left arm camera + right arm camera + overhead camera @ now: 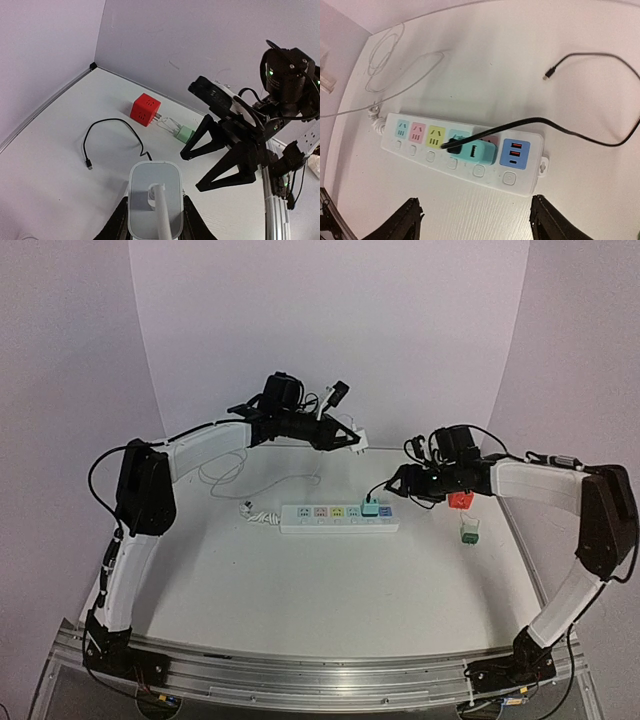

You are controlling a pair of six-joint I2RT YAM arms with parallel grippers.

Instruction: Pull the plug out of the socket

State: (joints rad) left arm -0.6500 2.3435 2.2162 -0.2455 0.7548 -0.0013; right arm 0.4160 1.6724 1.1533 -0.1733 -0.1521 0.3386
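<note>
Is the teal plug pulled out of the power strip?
No, the teal plug sits plugged into the white power strip.

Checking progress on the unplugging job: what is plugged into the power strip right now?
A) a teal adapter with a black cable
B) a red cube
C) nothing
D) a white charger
A: the teal adapter sits in the power strip with a black cable leaving it; the red cube lies apart.

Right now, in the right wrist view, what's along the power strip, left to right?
On the socket: pale-teal-labelled outlet → pink-labelled outlet → yellow-labelled outlet → teal plug → blue USB panel.
</note>
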